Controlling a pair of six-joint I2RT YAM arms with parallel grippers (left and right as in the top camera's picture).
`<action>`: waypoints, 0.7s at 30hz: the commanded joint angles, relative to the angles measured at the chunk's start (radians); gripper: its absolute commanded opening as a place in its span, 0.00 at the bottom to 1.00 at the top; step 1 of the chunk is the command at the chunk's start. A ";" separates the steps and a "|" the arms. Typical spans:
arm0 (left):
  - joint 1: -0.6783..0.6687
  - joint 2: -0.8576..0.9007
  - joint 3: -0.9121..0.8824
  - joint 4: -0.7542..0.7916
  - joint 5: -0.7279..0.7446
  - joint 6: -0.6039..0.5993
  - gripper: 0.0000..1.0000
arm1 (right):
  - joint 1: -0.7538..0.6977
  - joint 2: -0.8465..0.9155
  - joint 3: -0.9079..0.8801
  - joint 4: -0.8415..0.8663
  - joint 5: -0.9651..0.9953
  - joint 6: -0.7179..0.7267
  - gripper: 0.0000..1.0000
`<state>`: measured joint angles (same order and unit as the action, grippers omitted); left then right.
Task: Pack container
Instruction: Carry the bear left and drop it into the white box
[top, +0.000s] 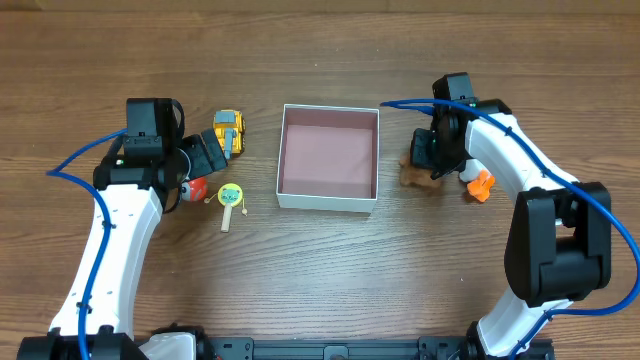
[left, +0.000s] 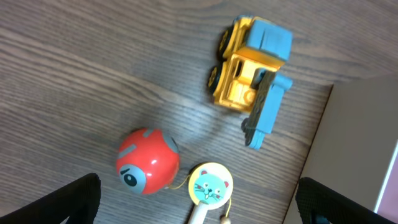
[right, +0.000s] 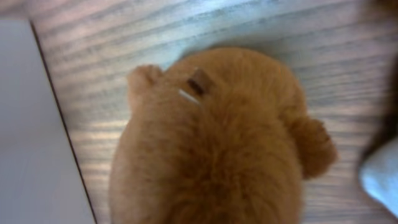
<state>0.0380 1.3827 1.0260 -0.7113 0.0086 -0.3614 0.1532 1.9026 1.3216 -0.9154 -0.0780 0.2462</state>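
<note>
Left gripper (top: 205, 155), fingers (left: 71, 202) spread wide, hung above a red ball (left: 147, 160), a cat-face rattle (left: 210, 185) and a yellow-blue toy truck (left: 252, 68). Right gripper (top: 432, 155) sat on a brown plush toy (right: 217, 143) — its opening could not be judged. The container (top: 328, 203) lay between the two arms, just right of the truck.

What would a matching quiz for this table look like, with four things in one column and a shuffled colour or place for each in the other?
Things:
1. truck
2. ball
3. plush
4. container

Descriptions:
A. brown, on the right arm's side of the container
B. white walls, pink inside, nothing in it
C. red, beside the cat-face stick
D. yellow and blue, on the left arm's side of the container

Pairs: 1-D, 2-C, 3-A, 4-B
</note>
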 joint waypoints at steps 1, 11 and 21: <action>-0.006 0.011 0.024 0.002 0.010 0.025 1.00 | 0.027 -0.076 0.154 -0.093 0.035 0.024 0.15; -0.006 0.011 0.024 0.002 0.010 0.025 1.00 | 0.333 -0.238 0.375 -0.196 0.033 0.168 0.11; -0.006 0.011 0.024 0.002 0.010 0.025 1.00 | 0.518 -0.066 0.312 -0.009 0.088 0.354 0.08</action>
<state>0.0380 1.3891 1.0260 -0.7109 0.0086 -0.3614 0.6498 1.7409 1.6577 -0.9562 -0.0311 0.5171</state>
